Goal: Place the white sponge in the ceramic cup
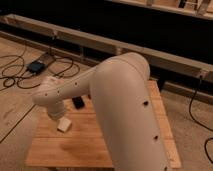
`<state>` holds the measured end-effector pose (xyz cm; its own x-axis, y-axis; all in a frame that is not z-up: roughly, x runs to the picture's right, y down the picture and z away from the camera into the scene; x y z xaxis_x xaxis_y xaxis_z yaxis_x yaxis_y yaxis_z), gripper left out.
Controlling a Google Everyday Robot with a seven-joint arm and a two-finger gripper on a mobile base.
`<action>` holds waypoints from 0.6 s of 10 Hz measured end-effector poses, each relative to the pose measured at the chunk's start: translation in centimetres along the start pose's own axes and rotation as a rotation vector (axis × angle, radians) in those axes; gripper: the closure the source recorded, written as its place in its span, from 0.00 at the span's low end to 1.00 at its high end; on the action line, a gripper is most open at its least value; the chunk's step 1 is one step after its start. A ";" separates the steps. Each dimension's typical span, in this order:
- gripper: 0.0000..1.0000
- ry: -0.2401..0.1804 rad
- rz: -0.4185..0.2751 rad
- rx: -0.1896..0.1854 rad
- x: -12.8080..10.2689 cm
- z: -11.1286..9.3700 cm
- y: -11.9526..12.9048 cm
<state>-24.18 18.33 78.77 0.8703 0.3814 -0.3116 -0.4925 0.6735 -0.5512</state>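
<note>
The white sponge (64,125) is a cream block lying on the left part of the wooden table (75,150). My gripper (59,118) is at the end of the white arm (120,100), above the table just to the left of the sponge, not touching it. The arm's wrist hides most of the gripper. The ceramic cup is hidden behind the big white arm, which covers the middle and right of the table.
A black phone (78,103) lies on the table just behind the sponge, partly under the arm. Cables (15,67) and a dark box (36,66) lie on the floor at the left. A dark shelf front (100,25) runs along the back.
</note>
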 end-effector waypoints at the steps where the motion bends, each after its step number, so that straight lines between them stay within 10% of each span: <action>1: 0.20 0.010 -0.019 0.001 -0.6 0.7 0.3; 6: 0.20 0.040 -0.071 0.004 -3.7 3.0 0.2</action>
<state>-27.55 18.98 82.13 0.9022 0.3075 -0.3026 -0.4298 0.7007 -0.5695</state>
